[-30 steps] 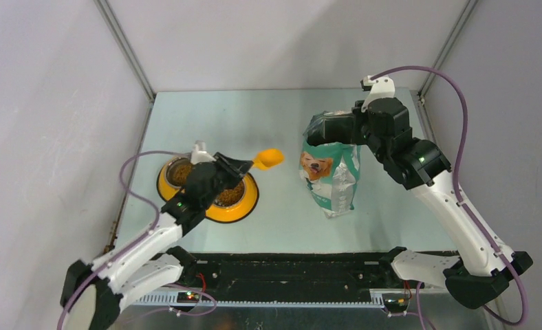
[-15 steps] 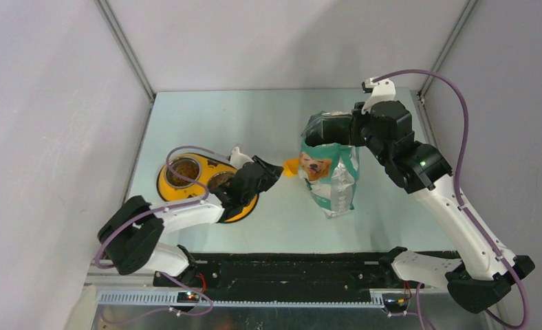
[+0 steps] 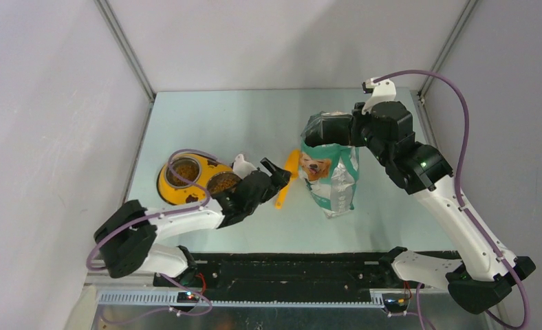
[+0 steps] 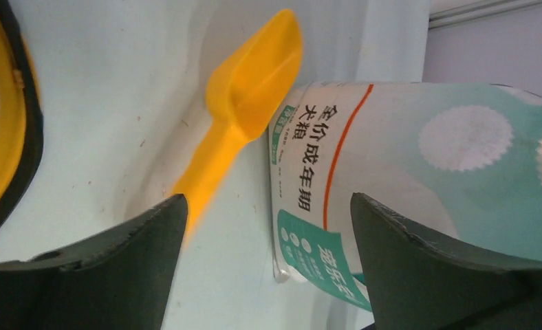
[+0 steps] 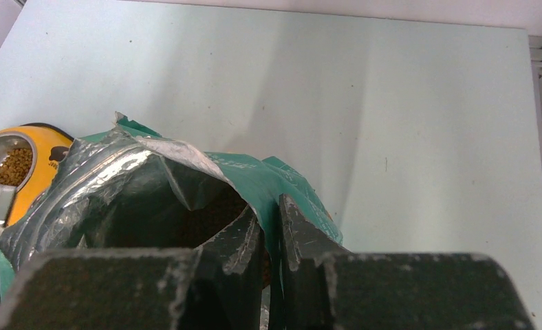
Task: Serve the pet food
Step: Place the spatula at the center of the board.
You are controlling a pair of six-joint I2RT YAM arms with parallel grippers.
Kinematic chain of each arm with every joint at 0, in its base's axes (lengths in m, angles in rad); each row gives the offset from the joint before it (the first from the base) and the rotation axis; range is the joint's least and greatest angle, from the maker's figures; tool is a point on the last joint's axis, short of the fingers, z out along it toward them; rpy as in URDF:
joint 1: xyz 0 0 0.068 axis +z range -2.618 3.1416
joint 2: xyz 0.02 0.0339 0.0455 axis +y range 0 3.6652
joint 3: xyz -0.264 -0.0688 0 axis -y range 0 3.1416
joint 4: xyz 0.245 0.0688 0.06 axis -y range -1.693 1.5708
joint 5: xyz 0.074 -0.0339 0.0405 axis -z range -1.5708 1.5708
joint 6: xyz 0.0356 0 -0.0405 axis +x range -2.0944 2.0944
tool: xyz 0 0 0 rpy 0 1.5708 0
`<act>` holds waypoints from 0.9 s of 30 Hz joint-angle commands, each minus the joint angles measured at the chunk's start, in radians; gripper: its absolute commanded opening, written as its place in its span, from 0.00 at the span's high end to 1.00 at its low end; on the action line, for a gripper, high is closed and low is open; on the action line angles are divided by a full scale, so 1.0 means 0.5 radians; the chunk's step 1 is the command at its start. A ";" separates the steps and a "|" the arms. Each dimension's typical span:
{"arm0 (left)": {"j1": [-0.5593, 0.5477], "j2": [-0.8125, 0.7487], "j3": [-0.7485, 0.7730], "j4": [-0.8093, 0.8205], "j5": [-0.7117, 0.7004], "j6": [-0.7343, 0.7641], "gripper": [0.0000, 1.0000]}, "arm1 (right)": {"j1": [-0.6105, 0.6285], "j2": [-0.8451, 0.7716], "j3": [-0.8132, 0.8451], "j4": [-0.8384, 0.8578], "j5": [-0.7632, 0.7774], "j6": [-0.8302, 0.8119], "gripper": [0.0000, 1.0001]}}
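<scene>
Brown pet food point(image 3: 181, 172) fills the two steel bowls of the yellow feeder point(image 3: 166, 190); one bowl of pet food point(image 5: 15, 166) also shows in the right wrist view. More kibble lies dark inside the open green-and-white bag point(image 3: 331, 180). The orange scoop point(image 3: 286, 181) lies flat on the table against the bag's left side, empty point(image 4: 249, 86). Just behind its handle my left gripper point(image 4: 267, 205) stands open and holds nothing. My right gripper point(image 5: 272, 214) is shut on the bag's top rim point(image 5: 251, 172) and keeps the bag upright and open.
The yellow feeder's rim point(image 4: 3, 124) sits close on the left of my left gripper. The bag's side point(image 4: 399, 158) fills the right of that view. Grey walls enclose the table on three sides, and a black rail runs along the near edge point(image 3: 289, 268).
My left arm swung right from over the feeder to beside the bag, lowered, then opened and let go of the scoop, which now lies on the table. The right arm stayed put.
</scene>
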 commanded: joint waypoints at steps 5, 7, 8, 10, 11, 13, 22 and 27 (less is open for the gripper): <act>-0.215 -0.490 0.233 -0.682 -0.430 0.458 0.01 | 0.011 -0.027 -0.006 0.064 -0.052 0.020 0.83; -0.231 -0.601 0.296 -0.827 -0.472 0.594 0.01 | 0.015 -0.028 -0.006 0.065 -0.060 0.015 0.83; -0.232 -0.638 0.316 -0.877 -0.500 0.627 0.01 | 0.016 -0.031 -0.006 0.065 -0.060 0.012 0.83; -0.233 -0.752 0.371 -0.862 -0.500 0.807 0.01 | 0.023 -0.037 -0.006 0.062 -0.056 0.016 0.83; -0.231 -0.814 0.422 -0.806 -0.486 0.990 0.01 | 0.033 -0.041 -0.006 0.059 -0.052 0.017 0.82; -0.228 -0.851 0.544 -0.744 -0.457 1.290 0.01 | 0.064 -0.046 -0.006 0.057 -0.009 0.002 0.81; 0.022 -0.363 1.597 -1.123 0.094 1.892 0.01 | 0.193 -0.058 -0.012 0.052 0.141 -0.031 0.77; 0.136 0.029 2.013 -1.484 0.841 2.064 0.01 | 0.210 -0.066 -0.014 0.056 0.192 -0.026 0.77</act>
